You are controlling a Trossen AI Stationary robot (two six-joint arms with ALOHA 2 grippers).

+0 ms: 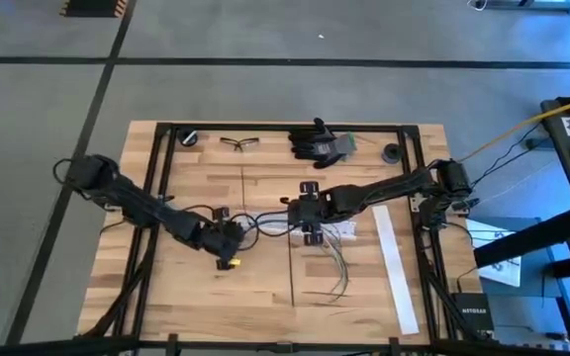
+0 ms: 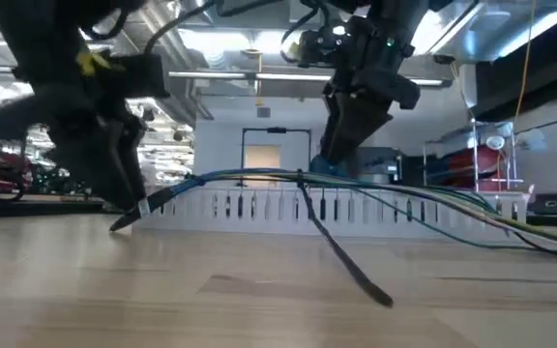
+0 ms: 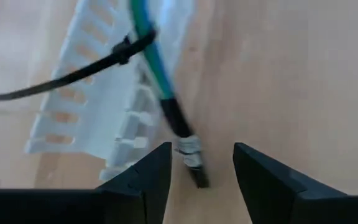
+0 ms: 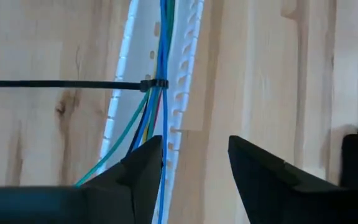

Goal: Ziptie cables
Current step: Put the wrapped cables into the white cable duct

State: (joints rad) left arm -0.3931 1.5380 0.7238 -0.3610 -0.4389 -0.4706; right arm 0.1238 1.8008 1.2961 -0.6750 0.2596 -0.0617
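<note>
**Zip tie looped round the cable bundle, both grippers spread**

No readable writing shows on the wooden table [image 1: 265, 287]. The left gripper [image 3: 196, 163] sits left of centre, jaws released, with the bundle's wrapped end [image 3: 190, 149] lying between its fingers. The cables [image 4: 161, 56] run along a white slotted cable duct [image 4: 185, 74] at mid-table, cinched by a black zip tie [image 4: 154, 84] whose tail sticks out sideways. The right gripper [image 4: 194, 163] hovers over the bundle, jaws released. A loose white strip [image 1: 394, 267] lies further right.
</note>
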